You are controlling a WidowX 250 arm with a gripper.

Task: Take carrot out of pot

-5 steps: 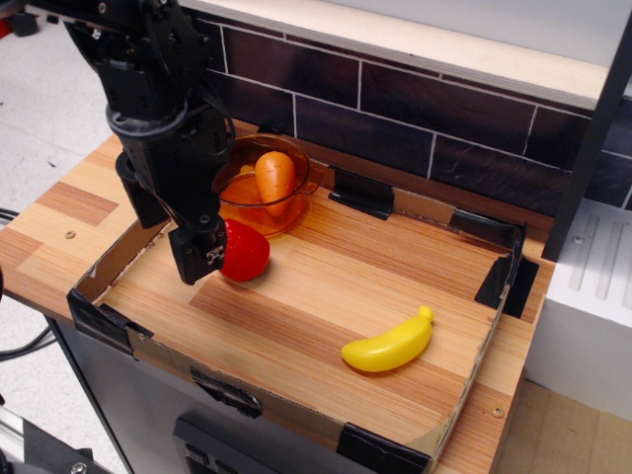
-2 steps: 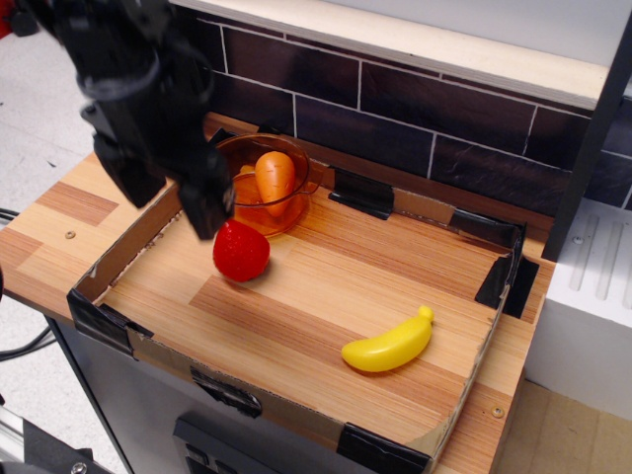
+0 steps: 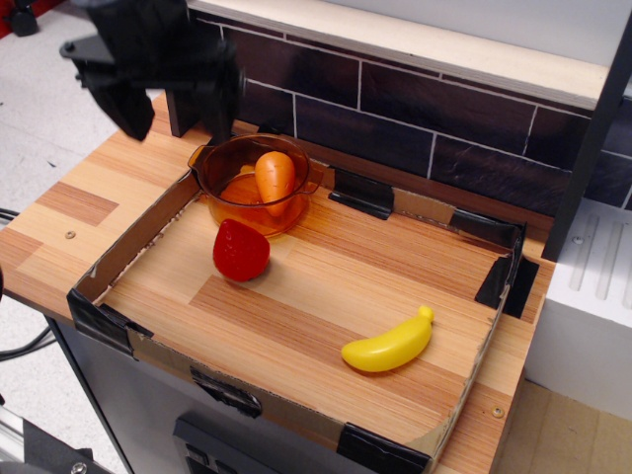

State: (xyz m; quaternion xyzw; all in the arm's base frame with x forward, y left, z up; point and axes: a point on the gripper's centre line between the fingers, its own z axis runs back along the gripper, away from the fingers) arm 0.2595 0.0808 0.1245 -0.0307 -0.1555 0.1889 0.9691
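The orange carrot [image 3: 276, 178] stands upright inside the translucent amber pot [image 3: 209, 170], which sits at the back left corner of the cardboard-edged tray. My black gripper [image 3: 176, 107] is blurred and raised above and to the left of the pot, clear of it. Its two fingers [image 3: 128, 111] stand wide apart with nothing between them.
A red toy strawberry [image 3: 241, 250] lies just in front of the pot. A yellow toy banana [image 3: 389, 345] lies at the front right. Low cardboard walls [image 3: 126, 249] ring the tray. A dark brick wall [image 3: 415, 109] rises right behind it.
My gripper has risen from beside the strawberry up and back to the left, above the pot's far left side. The carrot, pot, strawberry and banana have not moved.
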